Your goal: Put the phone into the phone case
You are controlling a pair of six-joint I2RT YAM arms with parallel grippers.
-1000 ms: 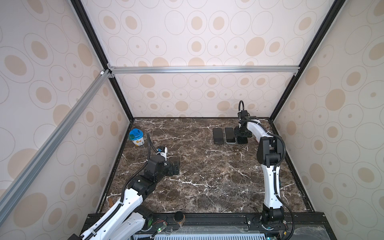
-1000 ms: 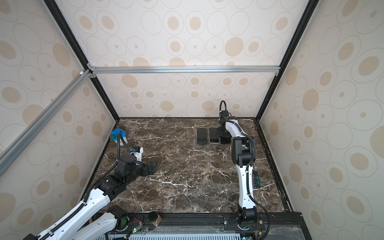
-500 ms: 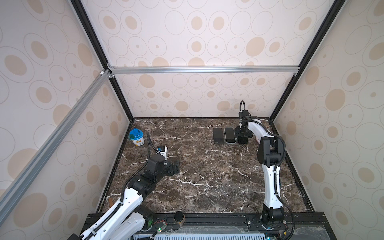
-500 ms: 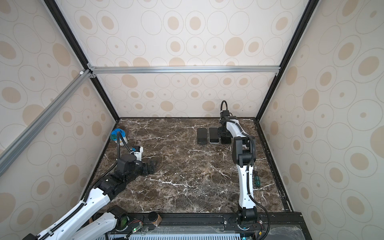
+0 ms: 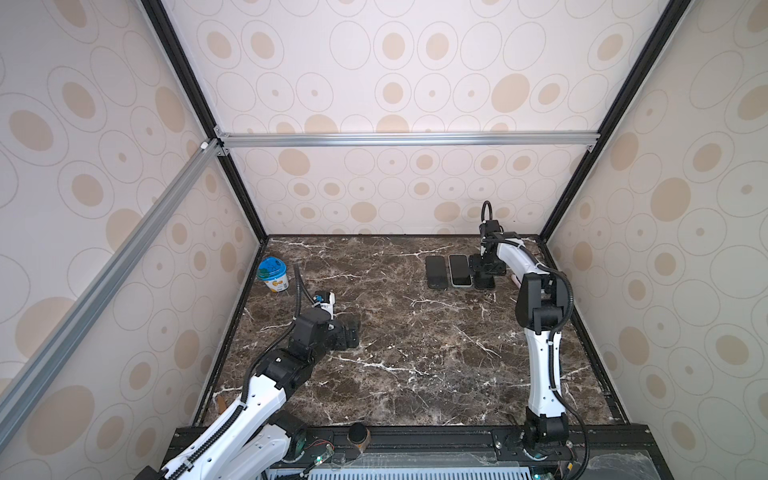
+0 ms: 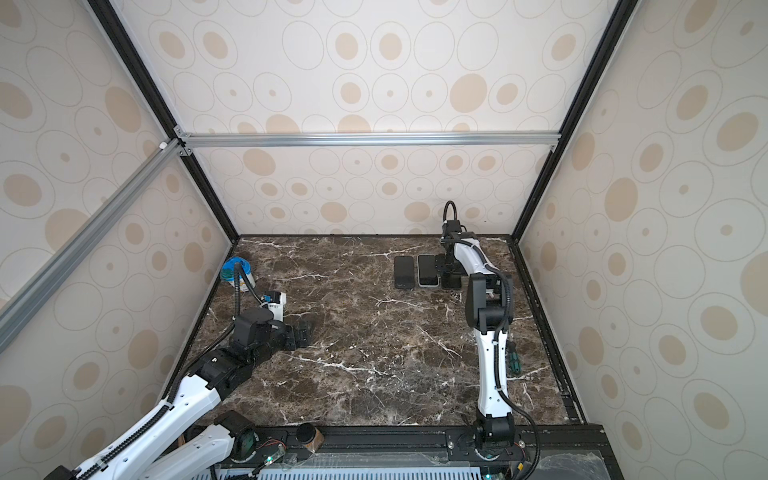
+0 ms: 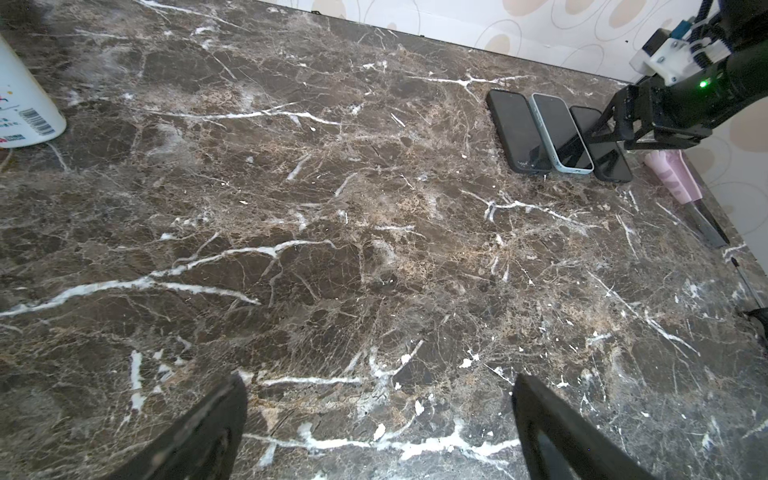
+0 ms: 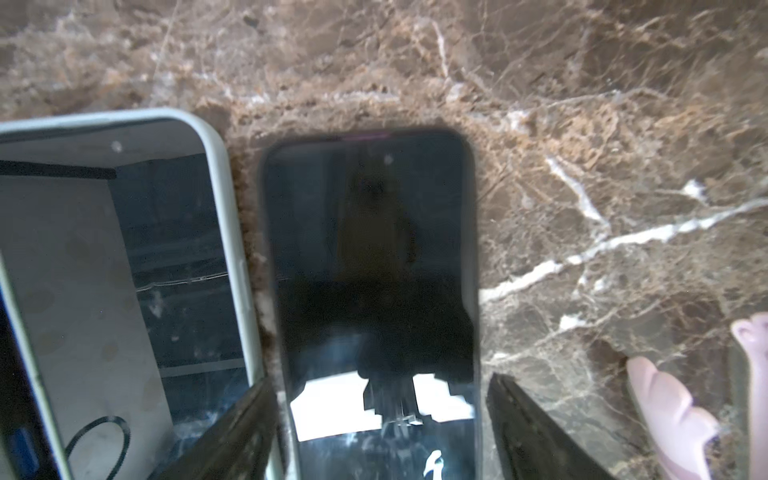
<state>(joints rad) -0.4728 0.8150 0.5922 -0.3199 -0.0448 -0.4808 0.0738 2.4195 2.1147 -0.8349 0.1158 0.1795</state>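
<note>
Right wrist view shows me the right end effector (image 8: 380,382) with jaws parted, straddling the dark phone (image 8: 370,249) lying flat on the bench (image 8: 582,124) just beside a light-rimmed phone (image 8: 124,249), upper right in both top views, while the left end effector (image 7: 376,380) hangs spread wide at left.

The left claw (image 5: 352,331) lies low, spread wide; the right claw (image 5: 484,274) points down at full reach, jaws parted.
</note>
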